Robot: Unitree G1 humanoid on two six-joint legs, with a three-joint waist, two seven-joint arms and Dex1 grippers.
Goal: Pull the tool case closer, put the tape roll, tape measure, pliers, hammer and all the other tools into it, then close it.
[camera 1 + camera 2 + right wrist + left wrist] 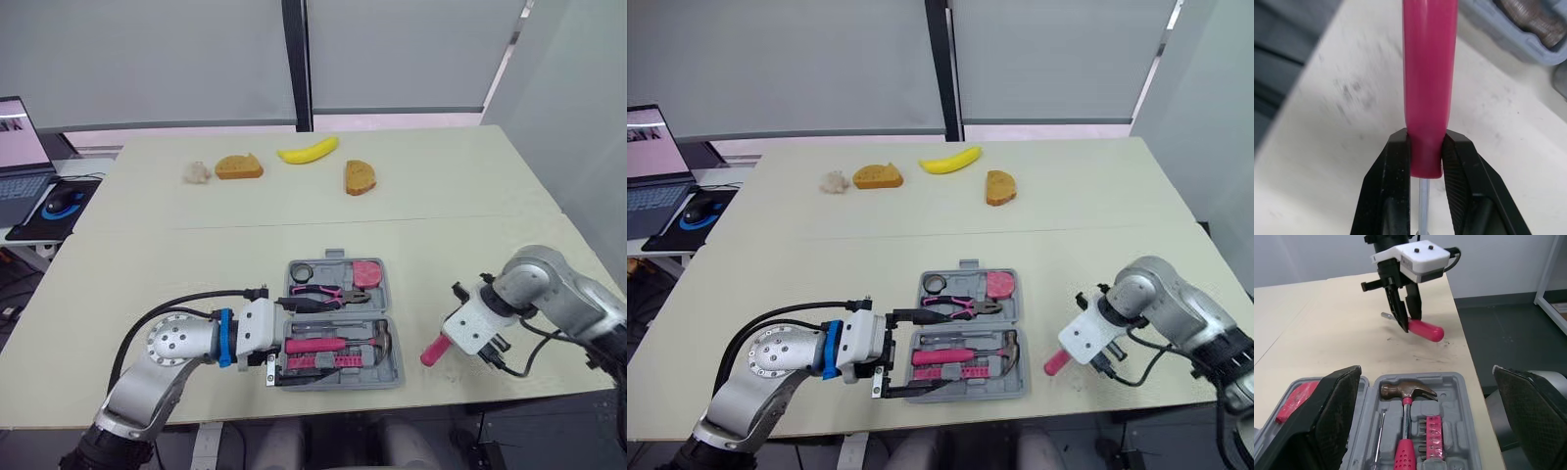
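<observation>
The grey tool case [394,323] lies open near the table's front edge. It holds a tape roll [301,270], a pink tape measure [368,271], pliers [328,294], a hammer [1405,394] and a pink bit set [1431,438]. My left gripper [289,341] is open at the case's left end, its fingers spread wide on either side of the hammer half. To the right of the case, my right gripper [1425,142] is shut on the shaft end of a pink-handled screwdriver [433,350], held low over the table. Its handle points toward the case.
Along the far side lie a banana [308,150], two bread pieces [238,167] [360,177] and a small pale lump [198,172]. A laptop [20,166] and mouse [65,201] sit on a side desk at left. The table's front edge runs close to the right gripper.
</observation>
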